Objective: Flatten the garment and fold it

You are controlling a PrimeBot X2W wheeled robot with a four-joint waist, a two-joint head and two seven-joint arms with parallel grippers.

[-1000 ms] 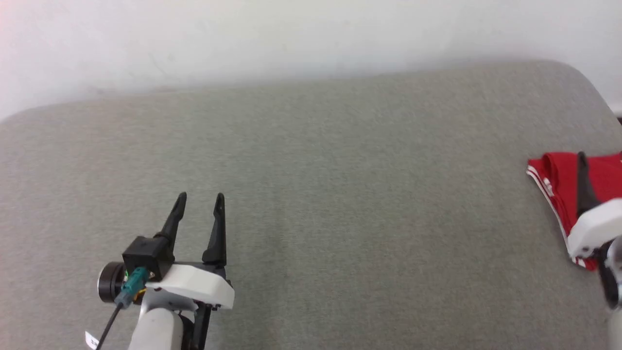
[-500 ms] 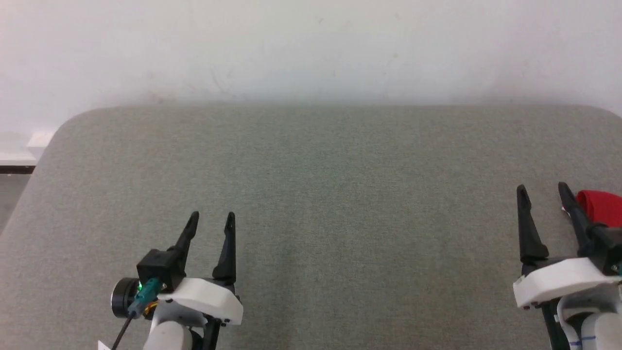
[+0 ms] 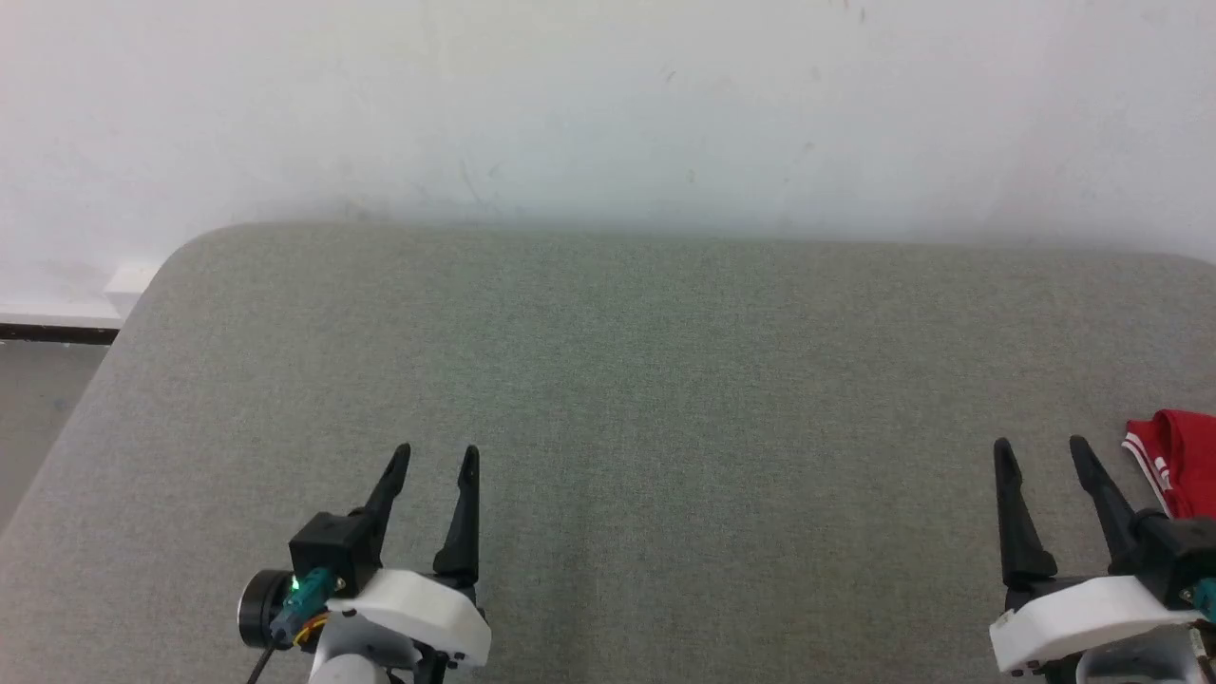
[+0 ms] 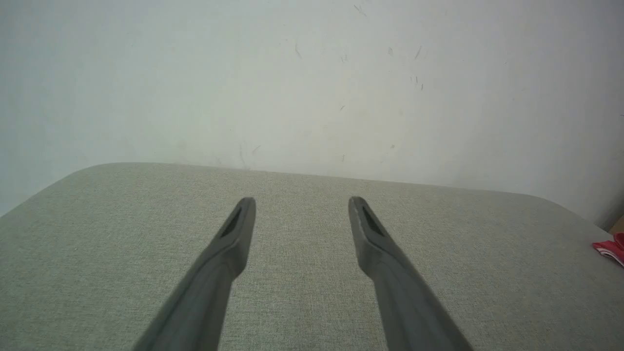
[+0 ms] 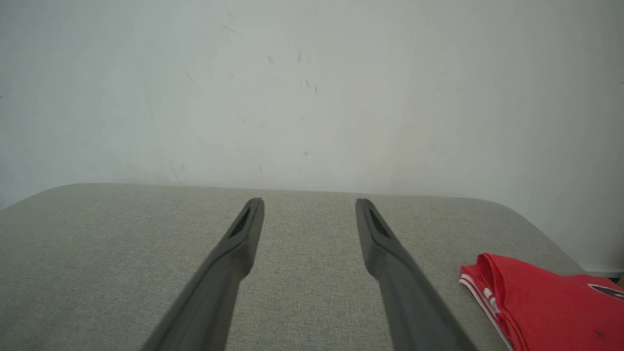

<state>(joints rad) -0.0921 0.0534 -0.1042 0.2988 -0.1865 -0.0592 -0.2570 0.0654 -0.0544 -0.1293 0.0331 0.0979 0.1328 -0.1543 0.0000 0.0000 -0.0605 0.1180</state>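
- Left claw [image 3: 437, 451]: fingers spread wide, nothing between them, low over bare grey cloth.
- Right claw [image 3: 1037, 442]: also wide and empty, fingers pointing straight ahead.
- Garment [image 3: 1176, 461]: a red folded stack lying just off the right claw's outer side, not touching it. Its striped trim edge faces the claw. The right wrist view shows a scrap of black lettering on its far side. It runs out of the head view, so its full extent cannot be told.
- Risk, as I judge it: the stack is several layers thick, so a pinch on the nearest fold may take them all and leave it as folded as it is.
- Risk: it looks close to the surface's right edge, so a sideways tug outward from the right claw could slide it off.
- Risk: the left claw is well apart from the garment, and a long cross-reach may crowd the right arm.
- Surface [image 3: 665, 361]: bare between the two claws and ahead of both, giving broad room to drag the cloth inward and spread it.
- Edges: one rounded corner ahead and outward of the left claw, another ahead and outward of the right claw, near the stack.
- Wall [image 3: 608, 114]: pale and scuffed, rising straight behind the far edge. It caps any forward reach.
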